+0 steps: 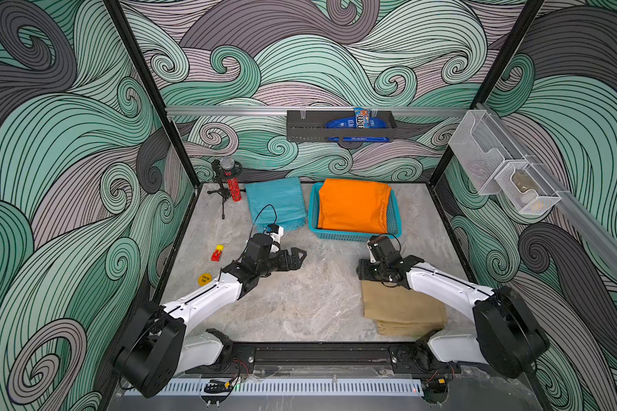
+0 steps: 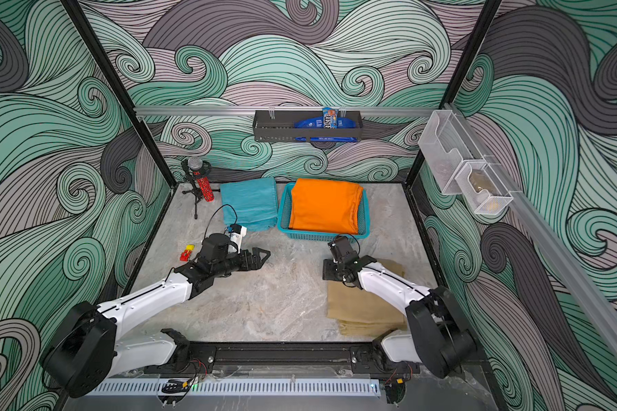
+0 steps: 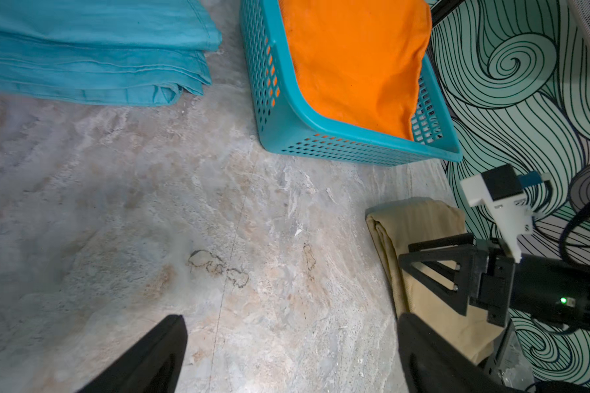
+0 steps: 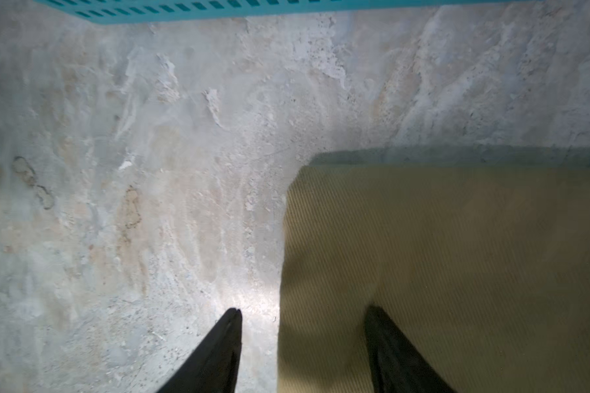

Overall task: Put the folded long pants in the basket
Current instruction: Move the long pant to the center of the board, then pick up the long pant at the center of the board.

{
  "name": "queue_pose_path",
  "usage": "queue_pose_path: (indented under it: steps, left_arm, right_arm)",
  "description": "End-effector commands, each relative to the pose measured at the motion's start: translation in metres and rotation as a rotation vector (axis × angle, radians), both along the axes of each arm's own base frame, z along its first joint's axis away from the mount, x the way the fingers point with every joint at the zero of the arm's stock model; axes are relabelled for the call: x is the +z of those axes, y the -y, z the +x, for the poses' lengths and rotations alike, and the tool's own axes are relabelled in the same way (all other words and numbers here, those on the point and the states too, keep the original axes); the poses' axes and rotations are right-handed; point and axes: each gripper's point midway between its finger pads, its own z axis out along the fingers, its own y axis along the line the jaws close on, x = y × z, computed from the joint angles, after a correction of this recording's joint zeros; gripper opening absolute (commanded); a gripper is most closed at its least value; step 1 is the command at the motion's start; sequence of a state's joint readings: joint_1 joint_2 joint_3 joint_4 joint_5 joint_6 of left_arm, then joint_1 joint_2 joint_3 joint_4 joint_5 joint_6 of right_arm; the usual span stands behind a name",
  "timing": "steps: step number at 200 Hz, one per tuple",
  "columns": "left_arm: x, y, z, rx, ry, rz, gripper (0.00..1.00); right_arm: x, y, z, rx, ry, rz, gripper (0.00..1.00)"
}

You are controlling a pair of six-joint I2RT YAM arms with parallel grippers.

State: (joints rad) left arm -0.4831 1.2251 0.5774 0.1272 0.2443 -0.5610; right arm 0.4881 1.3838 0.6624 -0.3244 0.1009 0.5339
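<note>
the orange pants (image 1: 353, 206) lie in the basket (image 1: 349, 235) at the back of the worktop (image 1: 300, 302). the teal pants (image 1: 276, 203) lie on the worktop just beside the basket. the tan pants (image 1: 403, 309) lie near the front. the right gripper (image 4: 303, 309) is down at their edge, jaws partly apart, one finger (image 4: 387, 347) on the cloth, the other on the worktop, grasping nothing. the left gripper (image 1: 298, 256) hovers released over bare worktop.

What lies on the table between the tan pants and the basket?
Only bare tabletop between tan pants and basket, shown in the right wrist view.
</note>
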Motion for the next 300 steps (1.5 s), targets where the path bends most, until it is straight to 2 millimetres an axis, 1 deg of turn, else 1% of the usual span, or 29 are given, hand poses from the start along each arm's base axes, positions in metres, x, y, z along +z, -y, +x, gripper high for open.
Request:
queue_pose_path:
  steps: [1, 6, 10, 14, 25, 33, 40, 56, 78, 104, 123, 136, 146, 157, 170, 184, 192, 202, 206, 216, 225, 233, 244, 255, 268, 270, 282, 300]
  left_arm:
    - [0.007, -0.009, 0.011, 0.048, 0.007, -0.012, 0.99]
    - [0.007, -0.011, 0.013, 0.056, 0.002, -0.011, 0.98]
    - [0.007, -0.012, 0.014, 0.059, -0.002, -0.013, 0.99]
    - [0.006, -0.013, 0.014, 0.062, -0.007, -0.012, 0.99]
    - [0.004, -0.017, 0.017, 0.071, -0.023, -0.009, 0.99]
    - [0.002, -0.021, 0.017, 0.077, -0.036, -0.006, 0.99]
    - [0.001, -0.023, 0.018, 0.077, -0.044, -0.001, 0.99]
    - [-0.005, -0.029, 0.018, 0.082, -0.068, 0.010, 0.99]
    - [-0.012, -0.040, 0.016, 0.094, -0.108, 0.015, 0.98]
    - [-0.020, -0.053, 0.011, 0.100, -0.140, 0.017, 0.99]
    - [-0.024, -0.061, 0.008, 0.103, -0.156, 0.044, 0.99]
    - [-0.025, -0.066, 0.005, 0.108, -0.165, 0.056, 0.99]
    - [-0.024, -0.067, 0.004, 0.112, -0.166, 0.056, 0.99]
    - [-0.023, -0.068, 0.004, 0.116, -0.164, 0.054, 0.99]
    - [-0.024, -0.069, 0.004, 0.125, -0.168, 0.047, 0.99]
    - [-0.026, -0.068, 0.003, 0.131, -0.179, 0.028, 0.99]
    - [-0.028, -0.065, 0.002, 0.123, -0.185, 0.005, 0.99]
    - [-0.029, -0.058, 0.001, 0.101, -0.195, -0.036, 0.99]
    - [-0.031, -0.055, -0.001, 0.090, -0.202, -0.051, 0.99]
    - [-0.033, -0.046, -0.004, 0.055, -0.221, -0.103, 0.99]
    - [-0.036, -0.039, -0.007, 0.031, -0.246, -0.151, 0.98]
    - [-0.039, -0.033, -0.010, 0.020, -0.276, -0.192, 0.99]
    - [-0.042, -0.024, -0.014, -0.001, -0.304, -0.236, 0.99]
    - [-0.045, -0.018, -0.018, -0.007, -0.324, -0.249, 0.99]
    - [-0.046, -0.009, -0.023, -0.015, -0.339, -0.268, 0.99]
    - [-0.045, -0.007, -0.024, -0.017, -0.337, -0.271, 0.99]
    - [-0.046, 0.002, -0.030, -0.020, -0.352, -0.299, 0.99]
    - [-0.050, 0.013, -0.039, -0.010, -0.376, -0.336, 0.99]
  right_arm:
    - [-0.016, 0.006, -0.002, -0.029, -0.026, -0.052, 0.51]
    - [-0.018, 0.005, -0.003, -0.026, -0.031, -0.054, 0.48]
    - [-0.020, 0.005, -0.003, -0.026, -0.035, -0.055, 0.42]
    - [-0.021, 0.004, -0.003, -0.024, -0.037, -0.055, 0.38]
    - [-0.021, 0.000, -0.003, -0.020, -0.034, -0.046, 0.16]
    - [-0.019, -0.006, -0.002, -0.013, -0.029, -0.030, 0.08]
    - [-0.016, -0.014, -0.001, -0.003, -0.020, -0.006, 0.05]
    - [-0.009, -0.045, 0.002, 0.048, 0.004, 0.055, 0.05]
    - [-0.009, -0.080, 0.007, 0.071, -0.004, 0.085, 0.04]
    - [-0.007, -0.132, 0.014, 0.078, -0.014, 0.238, 0.04]
    - [-0.008, -0.166, 0.021, 0.086, -0.018, 0.303, 0.04]
    - [-0.008, -0.185, 0.028, 0.102, -0.022, 0.319, 0.04]
    - [-0.006, -0.196, 0.036, 0.099, -0.018, 0.331, 0.07]
    - [0.000, -0.203, 0.043, 0.098, 0.000, 0.342, 0.14]
    - [0.015, -0.210, 0.051, 0.101, 0.039, 0.361, 0.23]
    - [0.035, -0.215, 0.057, 0.117, 0.086, 0.389, 0.36]
    - [0.048, -0.218, 0.059, 0.133, 0.112, 0.405, 0.48]
    - [0.064, -0.219, 0.060, 0.152, 0.146, 0.420, 0.63]
    - [0.070, -0.219, 0.060, 0.160, 0.159, 0.423, 0.67]
    - [0.085, -0.217, 0.060, 0.179, 0.191, 0.434, 0.69]
    - [0.095, -0.212, 0.058, 0.190, 0.211, 0.443, 0.69]
    - [0.101, -0.204, 0.057, 0.204, 0.224, 0.444, 0.70]
    - [0.105, -0.186, 0.055, 0.214, 0.228, 0.443, 0.70]
    - [0.099, -0.161, 0.052, 0.205, 0.208, 0.439, 0.70]
    - [0.087, -0.127, 0.047, 0.189, 0.183, 0.430, 0.70]
    - [0.082, -0.122, 0.046, 0.186, 0.174, 0.422, 0.70]
    - [0.068, -0.085, 0.040, 0.134, 0.145, 0.384, 0.70]
    - [0.055, -0.044, 0.028, 0.059, 0.124, 0.356, 0.70]
